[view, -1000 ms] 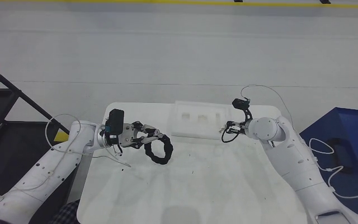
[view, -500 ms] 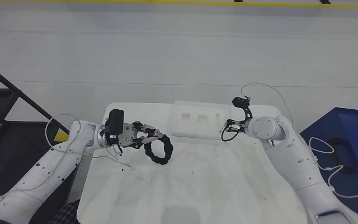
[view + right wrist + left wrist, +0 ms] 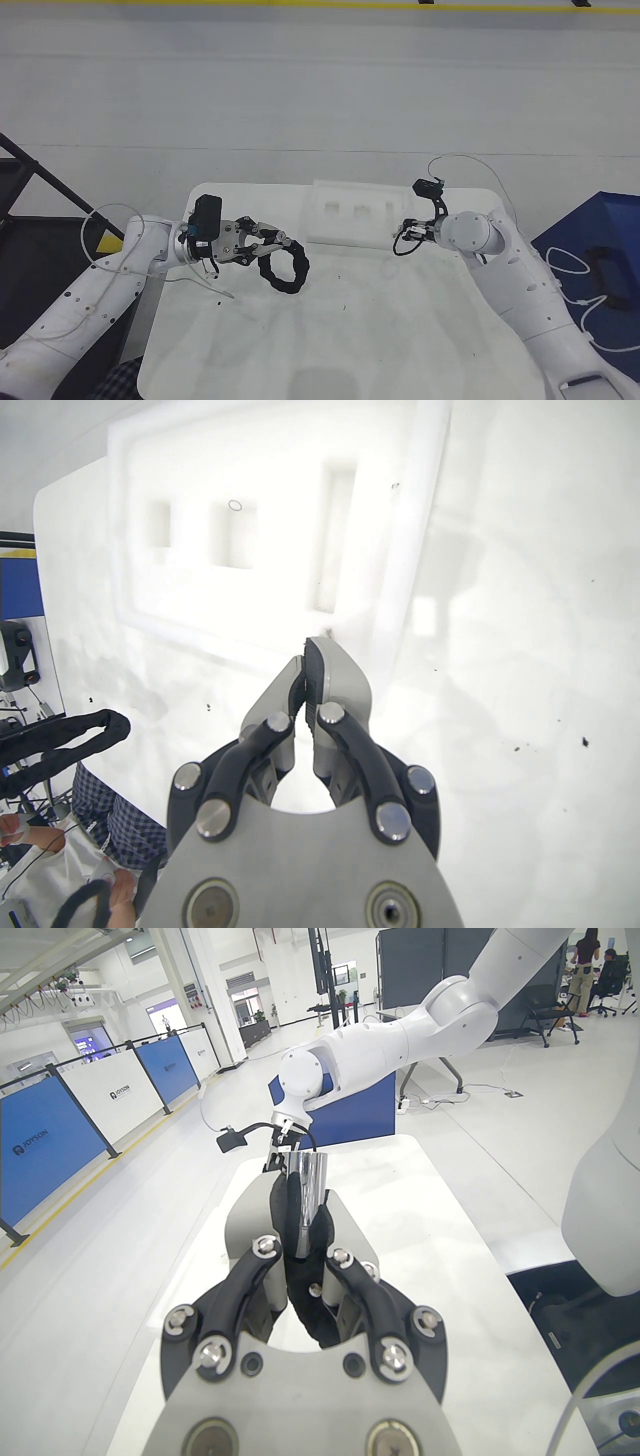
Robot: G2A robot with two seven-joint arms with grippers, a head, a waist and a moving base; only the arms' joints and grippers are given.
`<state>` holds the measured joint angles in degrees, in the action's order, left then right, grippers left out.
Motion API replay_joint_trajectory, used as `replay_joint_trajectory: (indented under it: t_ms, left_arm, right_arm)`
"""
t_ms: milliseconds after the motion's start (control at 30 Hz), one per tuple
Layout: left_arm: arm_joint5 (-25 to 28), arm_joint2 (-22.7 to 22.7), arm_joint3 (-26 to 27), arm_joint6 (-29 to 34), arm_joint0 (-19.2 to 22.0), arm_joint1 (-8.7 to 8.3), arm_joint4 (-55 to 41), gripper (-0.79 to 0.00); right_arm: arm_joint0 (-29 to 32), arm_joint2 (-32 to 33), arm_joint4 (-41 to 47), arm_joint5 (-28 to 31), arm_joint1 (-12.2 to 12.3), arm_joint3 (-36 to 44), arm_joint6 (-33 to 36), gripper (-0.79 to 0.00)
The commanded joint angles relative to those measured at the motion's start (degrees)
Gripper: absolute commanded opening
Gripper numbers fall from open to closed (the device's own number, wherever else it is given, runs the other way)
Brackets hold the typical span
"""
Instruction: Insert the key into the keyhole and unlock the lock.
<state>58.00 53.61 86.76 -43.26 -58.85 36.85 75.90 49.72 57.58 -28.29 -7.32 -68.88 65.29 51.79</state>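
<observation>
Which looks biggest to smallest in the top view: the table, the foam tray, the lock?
Largest: table.
Next: foam tray.
Smallest: lock, held in the left gripper.
The size gaps are wide, so nearness to the camera does not change the order.

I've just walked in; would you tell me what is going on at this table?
The left claw is shut on a black loop lock, held over the table. The right claw hangs shut at the edge of the white foam tray; I cannot make out a key in it. The claws are well apart.
</observation>
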Motion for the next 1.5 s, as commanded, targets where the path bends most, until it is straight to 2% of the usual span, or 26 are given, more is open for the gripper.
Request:
replay_joint_trajectory:
  t_ms: [0, 200, 233, 267, 333, 367, 633, 667, 933, 1033, 1067, 1100, 1467]
  left_arm:
    - [0.0, 0.0, 0.0, 0.0, 0.0, 0.0, 0.0, -0.785]
    - [0.0, 0.0, 0.0, 0.0, 0.0, 0.0, 0.0, -0.785]
    - [0.0, 0.0, 0.0, 0.0, 0.0, 0.0, 0.0, -0.785]
    - [0.0, 0.0, 0.0, 0.0, 0.0, 0.0, 0.0, -0.785]
    - [0.0, 0.0, 0.0, 0.0, 0.0, 0.0, 0.0, -0.785]
    - [0.0, 0.0, 0.0, 0.0, 0.0, 0.0, 0.0, -0.785]
    - [0.0, 0.0, 0.0, 0.0, 0.0, 0.0, 0.0, -0.785]
    - [0.0, 0.0, 0.0, 0.0, 0.0, 0.0, 0.0, -0.785]
    - [0.0, 0.0, 0.0, 0.0, 0.0, 0.0, 0.0, -0.785]
    - [0.0, 0.0, 0.0, 0.0, 0.0, 0.0, 0.0, -0.785]
    - [0.0, 0.0, 0.0, 0.0, 0.0, 0.0, 0.0, -0.785]
    - [0.0, 0.0, 0.0, 0.0, 0.0, 0.0, 0.0, -0.785]
    - [0.0, 0.0, 0.0, 0.0, 0.0, 0.0, 0.0, -0.785]
  right_arm:
    - [-0.2, -0.2, 0.2, 0.1, -0.1, -0.6, -0.3, -0.785]
    - [-0.6, -0.7, 0.4, 0.2, -0.5, -1.8, -0.9, -0.785]
    - [-0.6, -0.5, 0.7, 0.2, -0.5, -1.7, -0.9, -0.705]
    - [-0.7, -0.4, 0.7, 0.1, -0.5, -1.5, -0.8, -0.419]
    - [-0.6, 0.2, 1.2, -0.2, -0.4, -0.8, -0.3, -0.089]
    - [-0.5, 0.6, 1.6, -0.5, -0.3, -0.4, 0.1, 0.0]
    - [1.3, 1.7, 4.2, -5.1, -0.3, 3.8, 0.6, -0.006]
    - [1.5, 1.1, 3.6, -4.8, -0.3, 4.0, 0.3, -0.071]
    - [0.5, -2.1, 1.3, -4.6, -1.4, 2.2, -3.3, -0.172]
    - [-0.1, -2.9, 0.3, -4.3, -1.7, 1.4, -4.3, -0.28]
    - [-0.3, -3.0, 0.4, -4.3, -1.8, 1.2, -4.4, -0.36]
    - [-0.4, -3.2, 0.4, -4.3, -1.9, 0.9, -4.4, -0.394]
    - [-2.6, -5.5, -2.7, -7.5, -2.7, -1.2, -1.9, -0.4]
